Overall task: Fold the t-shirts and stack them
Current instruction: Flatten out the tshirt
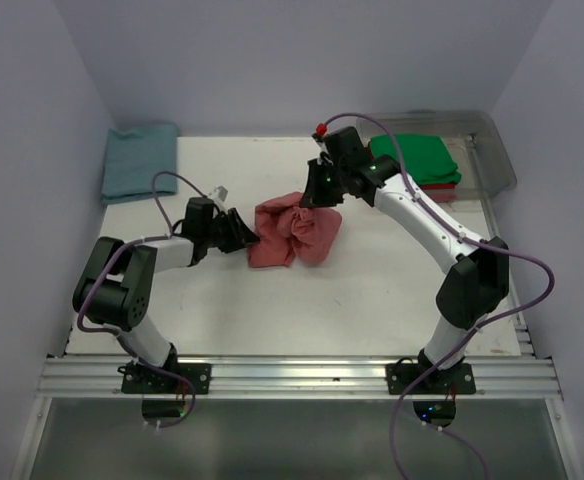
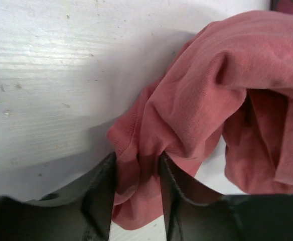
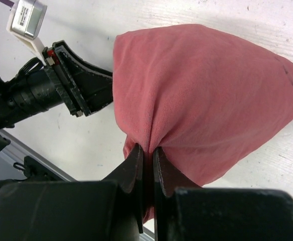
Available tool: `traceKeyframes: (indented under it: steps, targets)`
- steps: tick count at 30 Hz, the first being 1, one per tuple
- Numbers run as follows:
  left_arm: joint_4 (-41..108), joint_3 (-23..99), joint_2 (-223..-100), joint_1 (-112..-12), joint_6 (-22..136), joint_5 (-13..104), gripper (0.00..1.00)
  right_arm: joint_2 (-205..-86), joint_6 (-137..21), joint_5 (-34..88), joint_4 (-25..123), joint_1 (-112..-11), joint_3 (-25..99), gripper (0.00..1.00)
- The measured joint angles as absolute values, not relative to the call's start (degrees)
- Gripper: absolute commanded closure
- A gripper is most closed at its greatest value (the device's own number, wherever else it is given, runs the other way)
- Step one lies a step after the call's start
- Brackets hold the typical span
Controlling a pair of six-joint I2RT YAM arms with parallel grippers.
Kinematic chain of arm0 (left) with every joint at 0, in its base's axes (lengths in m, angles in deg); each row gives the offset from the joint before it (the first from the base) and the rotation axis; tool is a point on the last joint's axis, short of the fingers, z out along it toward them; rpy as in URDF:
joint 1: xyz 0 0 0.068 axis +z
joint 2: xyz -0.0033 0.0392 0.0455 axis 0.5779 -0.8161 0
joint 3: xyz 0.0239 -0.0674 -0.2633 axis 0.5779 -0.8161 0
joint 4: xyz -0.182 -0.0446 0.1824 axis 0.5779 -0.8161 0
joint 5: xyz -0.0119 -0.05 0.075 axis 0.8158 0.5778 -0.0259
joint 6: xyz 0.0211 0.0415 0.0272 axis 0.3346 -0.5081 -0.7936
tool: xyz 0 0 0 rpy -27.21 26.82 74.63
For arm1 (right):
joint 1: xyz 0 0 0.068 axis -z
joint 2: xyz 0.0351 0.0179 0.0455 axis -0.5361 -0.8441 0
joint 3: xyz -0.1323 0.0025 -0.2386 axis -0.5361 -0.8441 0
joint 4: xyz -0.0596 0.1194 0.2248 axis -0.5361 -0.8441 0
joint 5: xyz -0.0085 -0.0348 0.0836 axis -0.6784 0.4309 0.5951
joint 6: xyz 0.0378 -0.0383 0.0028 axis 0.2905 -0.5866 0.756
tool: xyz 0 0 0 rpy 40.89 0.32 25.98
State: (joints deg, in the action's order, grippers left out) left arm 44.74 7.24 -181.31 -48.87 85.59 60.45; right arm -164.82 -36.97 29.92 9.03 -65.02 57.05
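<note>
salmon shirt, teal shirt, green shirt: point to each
salmon-red t-shirt (image 1: pixel 294 236): top external view, middle of the bunch
teal-blue t-shirt (image 1: pixel 139 162): top external view, centre of cloth
green t-shirt (image 1: pixel 419 158): top external view, upper face

Salmon-red t-shirt (image 1: pixel 294 235), teal-blue t-shirt (image 1: pixel 139 162)

salmon tee (image 3: pixel 206 90): soft matt cloth

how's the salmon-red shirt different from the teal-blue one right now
The salmon-red t-shirt is bunched up; the teal-blue t-shirt lies folded flat. The salmon-red one sits mid-table; the teal-blue one is at the far left corner. The right gripper pinches the salmon-red one and the left gripper grips its other side; nothing touches the teal-blue one. Both are plain cloth.
</note>
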Motion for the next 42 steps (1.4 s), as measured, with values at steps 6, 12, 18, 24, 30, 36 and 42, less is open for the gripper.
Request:
traceKeyframes:
  steps: [6, 12, 18, 24, 30, 36, 42]
  targets:
    - [45.9, 8.13, -181.99, -49.59, 86.31, 63.12, 1.0, -164.67, -37.53, 29.75, 8.92, -65.02, 56.49, 1.0]
    - [35.26, 16.26, -172.09, -49.66, 84.72, 62.53, 1.0, -164.62, -39.06, 25.73, 7.91, -65.02, 56.49, 1.0]
    - [23.37, 38.6, -159.35, -49.68, 82.22, 59.32, 1.0, -164.8, -40.77, 21.71, 6.93, -64.43, 56.29, 1.0]
    - [14.21, 50.71, -153.03, -50.38, 81.13, 58.53, 1.0, -168.71, -40.99, 22.71, 9.38, -63.58, 58.26, 1.0]
    - [7.39, 50.89, -155.39, -50.22, 80.78, 56.37, 1.0, -173.19, -41.53, 23.24, 8.55, -63.32, 59.39, 0.4]
    - [4.98, 52.24, -155.98, -50.18, 80.78, 55.14, 1.0, -173.72, -42.87, 22.14, 5.86, -63.38, 59.17, 0.07]
    - [4.83, 56.46, -156.64, -50.09, 80.8, 54.97, 1.0, -160.97, -43.54, 22.8, 7.26, -66.73, 52.09, 0.05]
